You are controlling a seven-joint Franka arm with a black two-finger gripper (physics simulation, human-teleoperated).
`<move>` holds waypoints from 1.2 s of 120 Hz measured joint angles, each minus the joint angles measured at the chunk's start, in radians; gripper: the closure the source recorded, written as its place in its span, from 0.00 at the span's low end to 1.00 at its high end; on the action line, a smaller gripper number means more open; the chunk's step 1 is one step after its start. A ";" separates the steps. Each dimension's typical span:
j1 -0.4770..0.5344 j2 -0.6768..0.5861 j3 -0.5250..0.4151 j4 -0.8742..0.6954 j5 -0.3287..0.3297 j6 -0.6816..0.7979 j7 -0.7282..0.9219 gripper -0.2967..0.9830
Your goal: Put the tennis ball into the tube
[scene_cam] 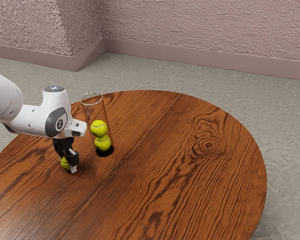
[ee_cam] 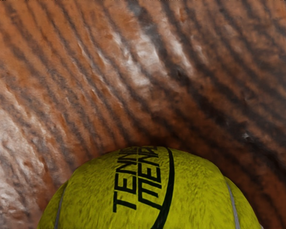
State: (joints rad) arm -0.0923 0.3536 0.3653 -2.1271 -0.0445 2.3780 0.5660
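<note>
Tennis ball (scene_cam: 64, 163): located outside the tube (scene_cam: 96, 113), low over or on the tabletop (scene_cam: 190, 165), beneath my hand. I cannot tell whether its underside contacts the wood. In the exterior view, my fingers (scene_cam: 74, 159) point downward at the ball, one of them covering part of its surface. I cannot tell whether they are clamped on it or standing apart. My white arm (scene_cam: 34, 120) enters from the exterior view's left, with the hand angled down at its end.

The tube is transparent, with a pale rim and a dark base (scene_cam: 106, 151). It stands upright on the tabletop, near my hand and toward the exterior view's right of it. Two further balls are stacked inside: the lower ball (scene_cam: 103, 143) near the base, the upper ball (scene_cam: 99, 128) directly on it, with the tube's upper section unfilled.

In the wrist view, the tennis ball lies close to the camera, showing black block lettering, a dark curved line and pale seams. The tabletop is round, reddish-brown, with dark grain. Grey floor (scene_cam: 287, 125) surrounds it; a textured pinkish wall (scene_cam: 200, 27) with a plain baseboard (scene_cam: 200, 59) stands beyond.
</note>
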 joint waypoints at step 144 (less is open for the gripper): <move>0.000 -0.175 -0.065 0.530 0.069 -0.396 -0.095 0.73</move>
State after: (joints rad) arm -0.0923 0.1783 0.3004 -1.5975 0.0247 1.9818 0.4708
